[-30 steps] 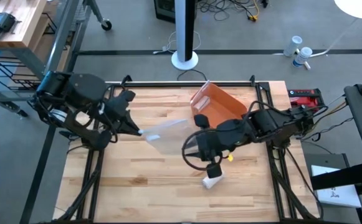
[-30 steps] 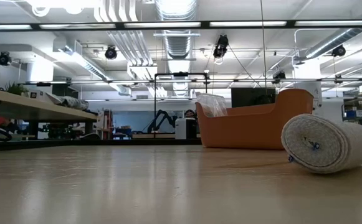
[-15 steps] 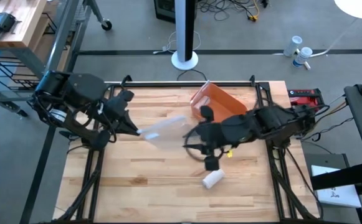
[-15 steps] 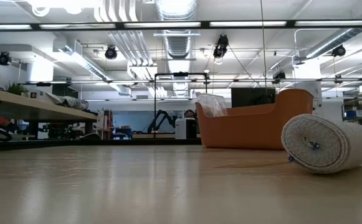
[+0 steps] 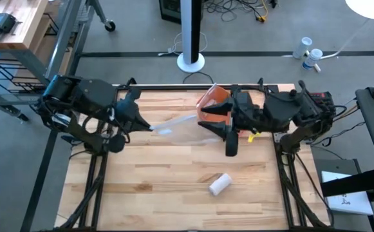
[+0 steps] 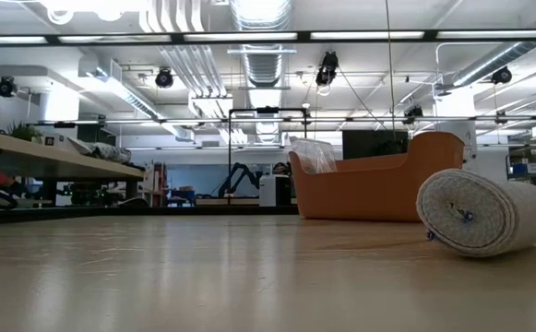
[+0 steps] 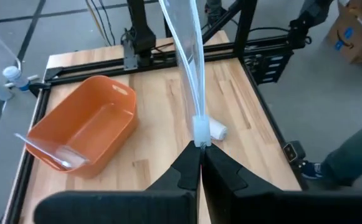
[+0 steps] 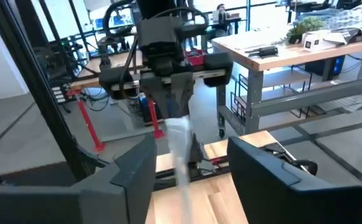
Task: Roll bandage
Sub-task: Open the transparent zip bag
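Only the low view shows the bandage roll (image 6: 487,212) has, seemingly, a clip.

In your left wrist view, the left gripper (image 7: 200,163) has its two dark fingers pressed together on the edge of a clear plastic bag (image 7: 184,59), which stands up from the fingertips as a thin, glossy strip. Below it lies the light wooden slatted table (image 7: 249,124) with its black metal frame (image 7: 265,59). A small white rolled bandage (image 7: 217,130) lies on the wood just beside the pinched bag edge. Well apart from it sits an orange plastic tub (image 7: 84,134) holding a piece of clear plastic film (image 7: 50,154). Past the table edge you can see grey floor, a cardboard box (image 7: 354,31) and a person's dark trouser leg and shoe (image 7: 342,158).
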Action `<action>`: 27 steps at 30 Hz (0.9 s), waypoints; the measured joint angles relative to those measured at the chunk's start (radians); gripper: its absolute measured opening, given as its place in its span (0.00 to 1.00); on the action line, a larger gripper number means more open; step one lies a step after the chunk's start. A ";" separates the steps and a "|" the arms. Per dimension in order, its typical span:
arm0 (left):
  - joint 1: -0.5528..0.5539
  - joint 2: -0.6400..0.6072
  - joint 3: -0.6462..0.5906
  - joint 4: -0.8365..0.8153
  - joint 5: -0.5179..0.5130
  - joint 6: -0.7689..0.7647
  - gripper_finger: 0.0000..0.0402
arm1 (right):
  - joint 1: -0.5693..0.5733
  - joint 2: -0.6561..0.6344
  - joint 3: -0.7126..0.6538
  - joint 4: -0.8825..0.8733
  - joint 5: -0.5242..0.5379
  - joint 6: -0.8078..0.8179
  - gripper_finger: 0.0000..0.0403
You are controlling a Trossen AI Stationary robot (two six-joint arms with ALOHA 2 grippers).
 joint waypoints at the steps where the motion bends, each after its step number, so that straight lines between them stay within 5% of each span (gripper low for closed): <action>1: 0.000 0.001 0.000 0.000 -0.004 0.006 0.00 | -0.003 0.003 0.000 0.002 0.000 0.004 0.41; 18: 0.001 0.005 0.000 0.000 -0.025 0.022 0.00 | -0.019 0.058 -0.003 0.086 0.013 -0.044 0.02; 27: 0.001 0.032 0.000 0.019 -0.024 -0.061 0.00 | -0.020 0.097 -0.005 0.088 -0.016 -0.143 0.00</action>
